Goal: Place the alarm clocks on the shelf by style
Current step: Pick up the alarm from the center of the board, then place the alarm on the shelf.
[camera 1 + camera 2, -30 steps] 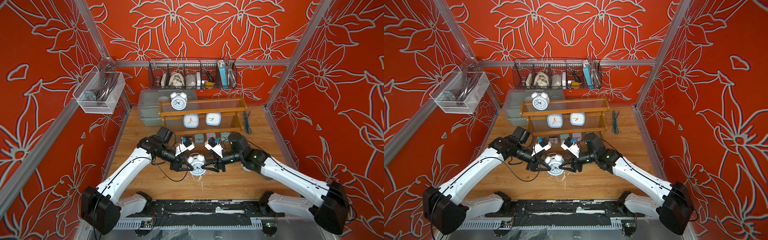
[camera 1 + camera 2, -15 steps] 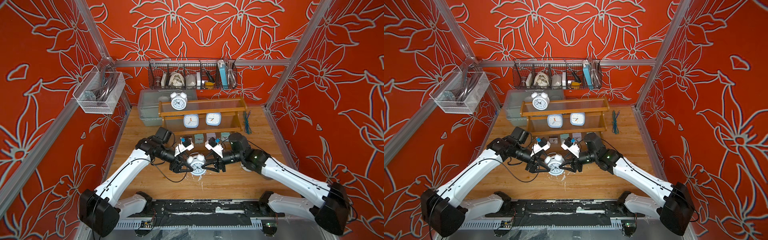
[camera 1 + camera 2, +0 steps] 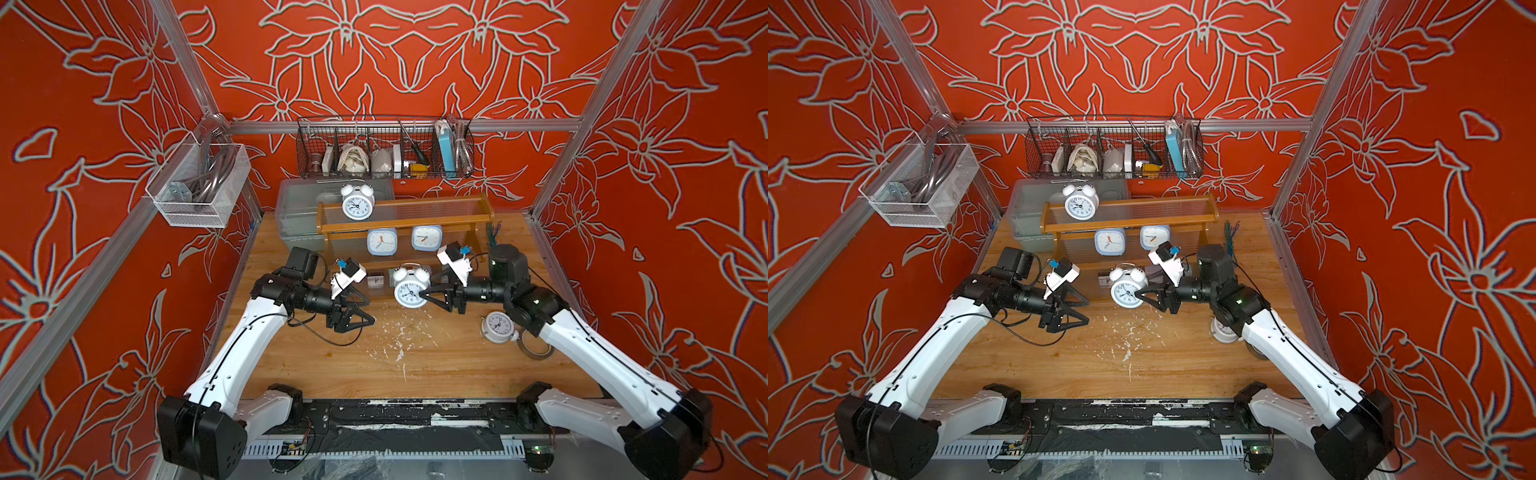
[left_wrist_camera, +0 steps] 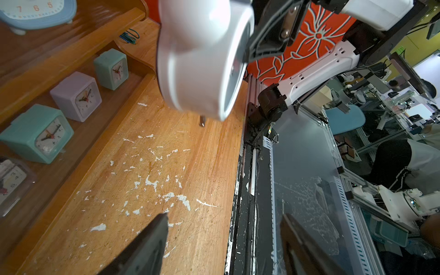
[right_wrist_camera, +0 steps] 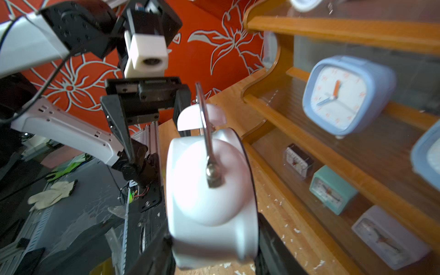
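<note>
Left hand (image 3: 371,311) withdrawn, held clock (image 3: 410,291) before tiny clocks (image 4: 76,96)

- A black wire basket (image 3: 384,168) hung on the back wall, crowded with small tools.
- A mesh basket (image 3: 191,210) on the left wall held grey hose.
- A clear plastic bin (image 3: 296,214) sat at the back of the wooden table (image 3: 457,368).
- A tape roll (image 3: 534,354) lay near the table's right edge.
- Green wire ties (image 3: 494,230) lay further back.
- White flecks (image 3: 400,336) marked the tabletop's middle.

- The left gripper (image 3: 369,311) is spreading its jaws and backing away from the white twin-bell alarm clock (image 3: 410,291).
- The right gripper (image 3: 426,294) is lifting that clock alone, nearer the shelf (image 3: 399,226).
</note>
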